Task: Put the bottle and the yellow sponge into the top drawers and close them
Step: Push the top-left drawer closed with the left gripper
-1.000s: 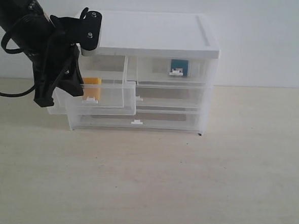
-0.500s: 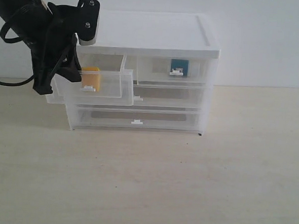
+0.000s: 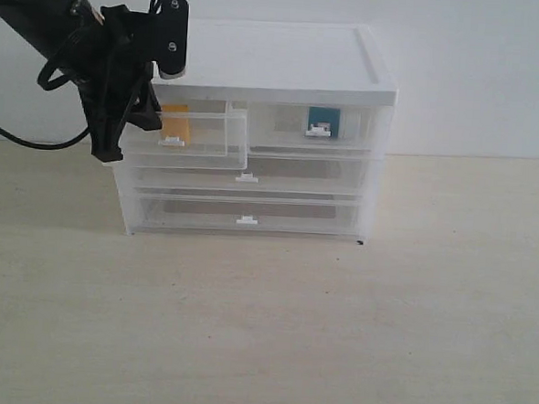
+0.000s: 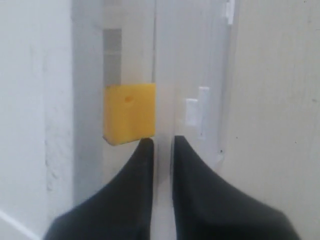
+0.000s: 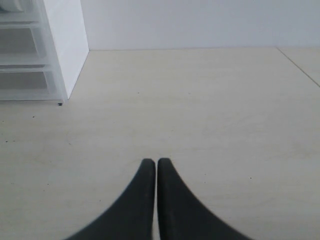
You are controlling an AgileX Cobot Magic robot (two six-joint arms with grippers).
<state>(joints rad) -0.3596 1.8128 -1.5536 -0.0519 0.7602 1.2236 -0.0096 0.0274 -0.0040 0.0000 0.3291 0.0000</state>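
yellow sponge (image 3: 174, 123) is sitting inside the left top drawer (image 3: 209, 148), close to its front wall. that drawer is sticking partway out of the cabinet (image 3: 278, 61), maybe a bit crooked. bottle (image 3: 323, 119) is in the right top drawer (image 3: 283, 122), which looks pushed in flush.

left claw (image 4: 160, 145) is clenched on the thin clear front wall of the left drawer, one finger inside by the sponge, the other outside by the white pull tab (image 4: 197, 107). right claw (image 5: 153, 162) is clenched on nothing, over the desk (image 3: 335, 334) well away from the cabinet.

my guess: the sponge is light squishy foam, it'll just ride along. the drawer is thin slick plastic, so it slides easy but could jam if shoved off-centre, and the cabinet looks light enough to scoot. i'd push straight in, near the tab.
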